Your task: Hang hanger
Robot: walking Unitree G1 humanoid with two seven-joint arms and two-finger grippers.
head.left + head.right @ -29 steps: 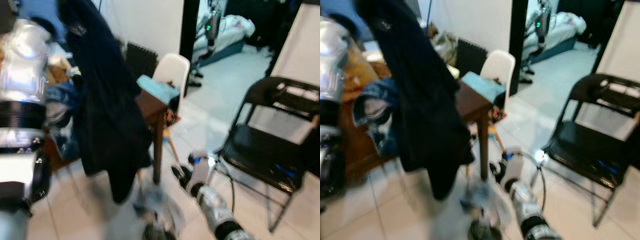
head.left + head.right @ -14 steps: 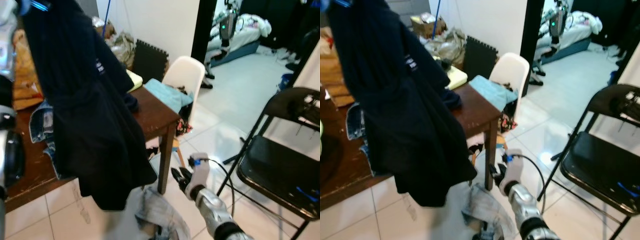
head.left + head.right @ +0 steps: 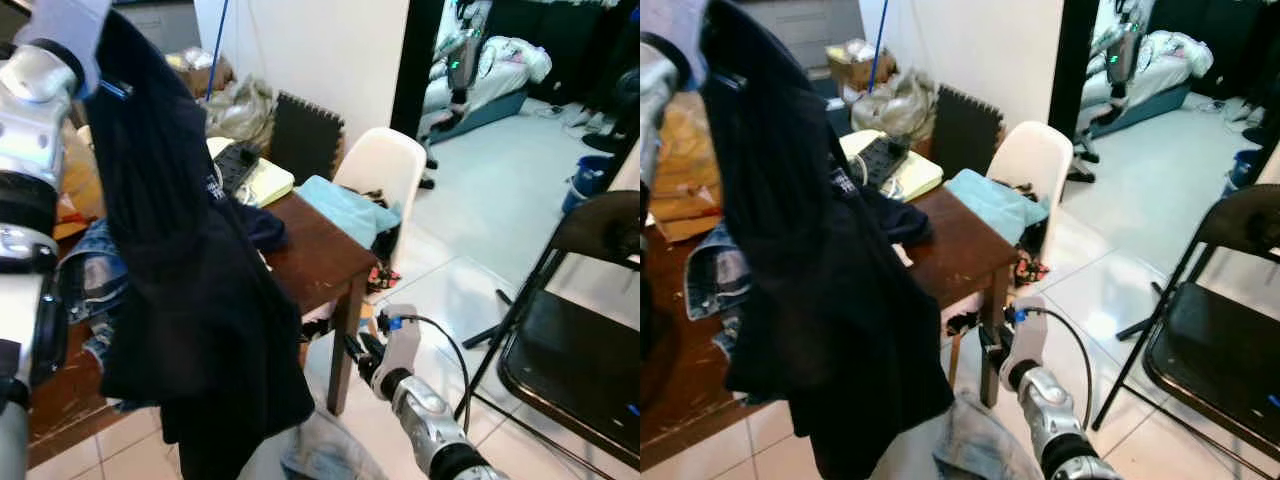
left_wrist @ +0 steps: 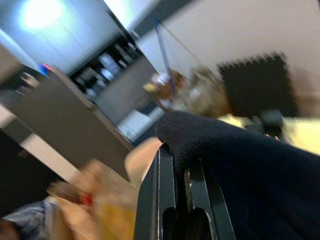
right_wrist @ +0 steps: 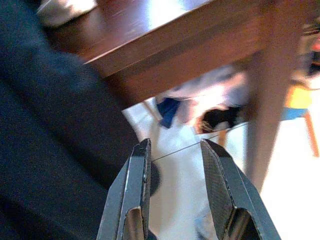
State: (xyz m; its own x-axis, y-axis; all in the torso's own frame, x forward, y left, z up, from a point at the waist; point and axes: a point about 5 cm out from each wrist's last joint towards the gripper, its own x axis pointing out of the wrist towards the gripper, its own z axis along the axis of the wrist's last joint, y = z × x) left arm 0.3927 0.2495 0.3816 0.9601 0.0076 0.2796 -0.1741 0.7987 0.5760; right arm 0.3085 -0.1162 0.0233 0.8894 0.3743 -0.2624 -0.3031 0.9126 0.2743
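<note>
A long dark navy garment [image 3: 190, 300] hangs from my raised left arm [image 3: 40, 90] at the upper left, draping down in front of the table. In the left wrist view my left gripper [image 4: 180, 161] is shut with the garment's dark knit cloth [image 4: 240, 150] bunched over its fingertips. No hanger can be made out under the cloth. My right gripper [image 3: 360, 352] is low beside the table leg [image 3: 340, 350], open and holding nothing; its fingers [image 5: 135, 175] point under the table.
A brown wooden table [image 3: 320, 250] carries jeans [image 3: 85, 270] and a yellow pad. Behind it stands a white chair [image 3: 385, 165] with a teal cloth on it. A black folding chair [image 3: 580, 330] is at the right. Clothes lie on the tiled floor [image 3: 320, 455].
The camera has swung, bringing the table more into view and the folding chair further right. The garment still hangs from my left arm. My right gripper stays low and open.
</note>
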